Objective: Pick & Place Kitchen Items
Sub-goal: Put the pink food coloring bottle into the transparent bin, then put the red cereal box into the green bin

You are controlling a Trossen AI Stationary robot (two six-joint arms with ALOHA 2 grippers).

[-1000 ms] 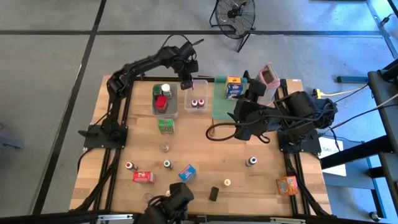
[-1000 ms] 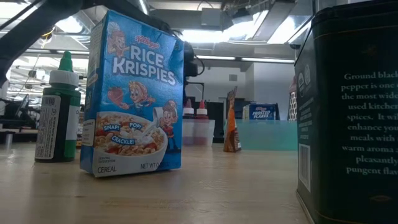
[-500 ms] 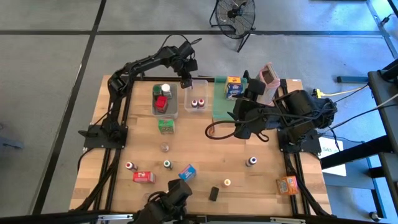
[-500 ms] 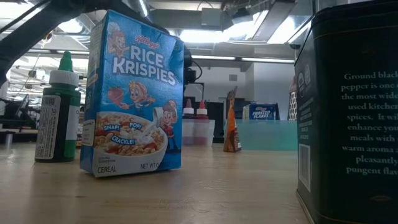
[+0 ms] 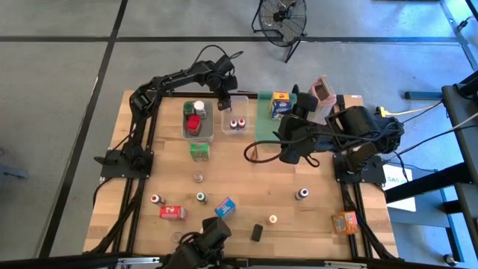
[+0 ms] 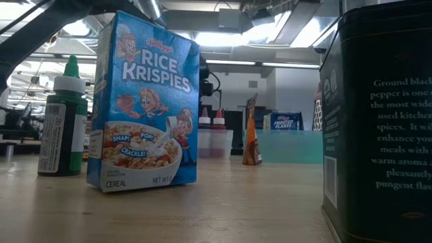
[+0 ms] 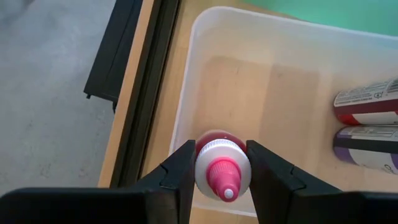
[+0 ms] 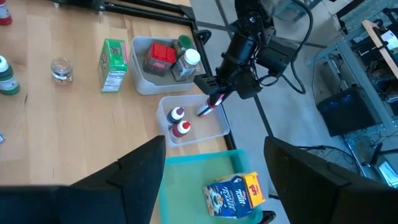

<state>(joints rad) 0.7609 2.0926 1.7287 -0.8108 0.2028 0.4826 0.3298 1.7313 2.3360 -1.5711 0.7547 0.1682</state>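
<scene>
My left gripper (image 7: 222, 186) is shut on a small red bottle (image 7: 219, 163) with a white collar and a pink nozzle. It hangs over the far end of the small clear bin (image 5: 237, 119) at the table's far middle (image 8: 212, 94). A red-capped and a purple-capped bottle lie in that bin. My right gripper (image 8: 214, 180) is open with nothing between its fingers. It is raised above the green tray (image 5: 263, 127). Other kitchen items stand on the table: a green box (image 5: 199, 151), a red box (image 5: 172, 213), a blue cereal box (image 5: 225, 207) and an orange box (image 5: 345, 222). My left gripper pinches the bottle between its two fingers at the white collar (image 7: 210, 163), just under the nozzle. The fingers come slanting down from above. The bottle hangs tilted below them (image 8: 205, 109), base down toward the bin and nozzle up toward the wrist. It looks lifted clear of the bin floor.
A second clear bin (image 5: 184, 127) to the left holds a red box and bottles. A cereal box (image 5: 280, 104) stands on the tray, and the pinkish grater (image 5: 321, 96) is beside it. Small bottles (image 5: 155, 199) (image 5: 302, 194), a jar (image 5: 198, 177) and a dark tin (image 5: 256, 232) dot the near half.
My left gripper has sunk a little toward the small clear bin. The bottle is still pinched in it.
</scene>
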